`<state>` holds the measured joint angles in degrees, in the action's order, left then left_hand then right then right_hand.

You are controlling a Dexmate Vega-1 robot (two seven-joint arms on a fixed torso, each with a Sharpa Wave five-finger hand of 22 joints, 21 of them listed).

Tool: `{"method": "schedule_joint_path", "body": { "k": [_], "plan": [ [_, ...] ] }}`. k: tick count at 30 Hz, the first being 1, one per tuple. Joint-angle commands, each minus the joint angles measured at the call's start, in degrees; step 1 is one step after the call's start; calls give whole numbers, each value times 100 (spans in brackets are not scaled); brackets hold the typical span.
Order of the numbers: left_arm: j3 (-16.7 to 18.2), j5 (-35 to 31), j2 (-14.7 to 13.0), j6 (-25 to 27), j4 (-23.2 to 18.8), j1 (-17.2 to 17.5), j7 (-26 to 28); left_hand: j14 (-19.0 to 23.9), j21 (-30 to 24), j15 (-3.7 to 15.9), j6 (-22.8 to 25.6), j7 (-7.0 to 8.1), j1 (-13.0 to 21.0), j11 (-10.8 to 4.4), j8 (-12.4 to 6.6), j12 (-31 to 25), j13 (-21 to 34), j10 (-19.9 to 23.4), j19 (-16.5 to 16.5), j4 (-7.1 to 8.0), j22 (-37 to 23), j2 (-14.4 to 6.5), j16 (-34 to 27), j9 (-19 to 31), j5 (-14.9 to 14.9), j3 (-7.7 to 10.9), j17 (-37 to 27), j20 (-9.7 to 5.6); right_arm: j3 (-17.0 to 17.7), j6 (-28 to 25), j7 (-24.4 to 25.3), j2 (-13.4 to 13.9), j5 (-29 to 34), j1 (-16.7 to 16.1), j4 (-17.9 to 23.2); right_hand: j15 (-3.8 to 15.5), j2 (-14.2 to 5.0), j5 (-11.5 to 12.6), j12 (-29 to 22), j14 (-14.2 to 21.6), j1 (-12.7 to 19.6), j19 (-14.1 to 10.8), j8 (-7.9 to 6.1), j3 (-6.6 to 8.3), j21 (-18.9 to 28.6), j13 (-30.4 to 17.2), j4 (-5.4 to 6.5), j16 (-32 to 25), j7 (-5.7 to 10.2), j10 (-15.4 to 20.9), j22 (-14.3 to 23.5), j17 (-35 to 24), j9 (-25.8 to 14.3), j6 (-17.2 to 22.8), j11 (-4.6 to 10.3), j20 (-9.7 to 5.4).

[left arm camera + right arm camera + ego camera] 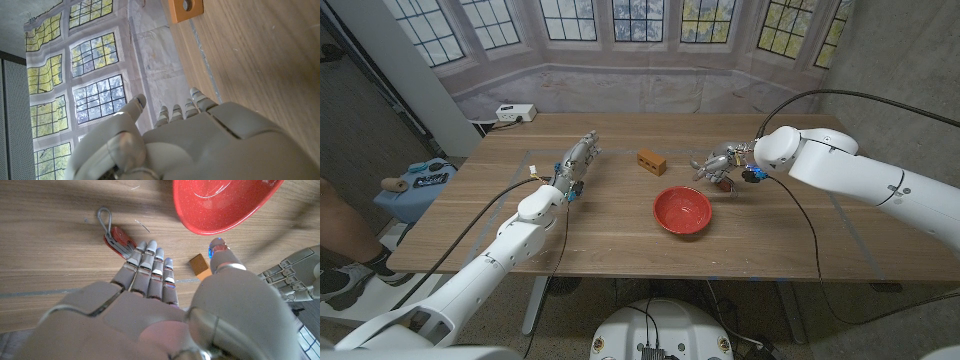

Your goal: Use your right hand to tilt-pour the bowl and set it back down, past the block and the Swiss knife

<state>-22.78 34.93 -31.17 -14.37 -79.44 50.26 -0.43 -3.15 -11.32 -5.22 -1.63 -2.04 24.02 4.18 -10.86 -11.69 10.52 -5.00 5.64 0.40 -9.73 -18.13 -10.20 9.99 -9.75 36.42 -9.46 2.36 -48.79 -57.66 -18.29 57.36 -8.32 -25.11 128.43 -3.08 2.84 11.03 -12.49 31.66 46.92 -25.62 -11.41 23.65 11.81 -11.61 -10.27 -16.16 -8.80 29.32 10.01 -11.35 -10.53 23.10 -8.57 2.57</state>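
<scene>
On desk [620,235]: red bowl [683,210] upright, ungrasped, near block [651,161] and Swiss knife [116,236]. Right hand [718,166] beside bowl, fingers [150,265] extended, holding nothing. Pour judged not started.

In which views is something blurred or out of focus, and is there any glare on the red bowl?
Head view: evenly lit and sharp; the bowl shows only faint sheen. Right wrist view: the right hand close to the lens is soft and blurred, while the bowl's inside carries small white glints and the Swiss knife stays clear. Left wrist view: the left hand is slightly soft; the block is sharp.
</scene>
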Motion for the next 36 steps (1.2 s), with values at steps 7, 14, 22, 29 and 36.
{"method": "schedule_joint_path", "body": {
  "k": [7, 14, 22, 29, 36],
  "plan": [
    [15, 39, -2, -19, -33, 72, -2, 62, -23, -47, 50, -13, -817, 3, -10, -45, 28, 27, 64, -40, -23, 863, -29, 21, -27, 16, -33, 4, -765, -315, -428, -219, 389, 597, -87, -12, 1, 35, 9, 25, 154, -8, -28, 41, -27, -30, 4, -49, -246, 12, 24, -18, -33, 56, 12, 55],
    [25, 24, -29, -25, -124, 143, 45, 68, -22, -46, 71, -16, -821, 7, -11, -46, 28, 39, 71, -41, -23, 865, -26, 20, -28, 19, -33, 2, -1006, -407, -443, -275, 577, 700, -79, 46, 34, 64, -22, 64, 320, -43, -59, 59, -9, -64, -12, -59, -194, 85, 25, -30, -41, 145, 47, 35],
    [43, 18, -39, -34, -227, 240, 128, 75, -18, -49, 85, -14, -823, 5, -9, -42, 28, 39, 70, -45, -24, 870, -23, 20, -28, 22, -32, 8, -1258, -490, -504, -371, 756, 844, -127, 131, 43, 81, -61, 155, 426, -89, -82, 60, 11, -97, 3, -106, -155, 176, 28, -57, -48, 221, 79, 17],
    [46, 23, -33, -40, -257, 285, 157, 78, -17, -48, 86, -15, -823, 7, -3, -40, 29, 42, 73, -52, -24, 874, -19, 20, -28, 24, -30, 9, -1437, -543, -483, -477, 882, 921, -191, 220, 38, 93, -129, 329, 505, -180, -134, 32, 45, -147, 38, -206, -126, 316, 31, -111, -55, 407, 117, -22],
    [39, 26, -42, -24, -265, 298, 148, 83, -17, -47, 97, -18, -822, 5, -1, -39, 29, 48, 80, -58, -24, 875, -16, 20, -29, 27, -29, 10, -1618, -581, -440, -592, 1017, 975, -271, 262, 34, 102, -169, 367, 580, -210, -128, 26, 53, -178, 38, -239, -122, 391, 32, -139, -59, 438, 140, -44]
  ]
}}
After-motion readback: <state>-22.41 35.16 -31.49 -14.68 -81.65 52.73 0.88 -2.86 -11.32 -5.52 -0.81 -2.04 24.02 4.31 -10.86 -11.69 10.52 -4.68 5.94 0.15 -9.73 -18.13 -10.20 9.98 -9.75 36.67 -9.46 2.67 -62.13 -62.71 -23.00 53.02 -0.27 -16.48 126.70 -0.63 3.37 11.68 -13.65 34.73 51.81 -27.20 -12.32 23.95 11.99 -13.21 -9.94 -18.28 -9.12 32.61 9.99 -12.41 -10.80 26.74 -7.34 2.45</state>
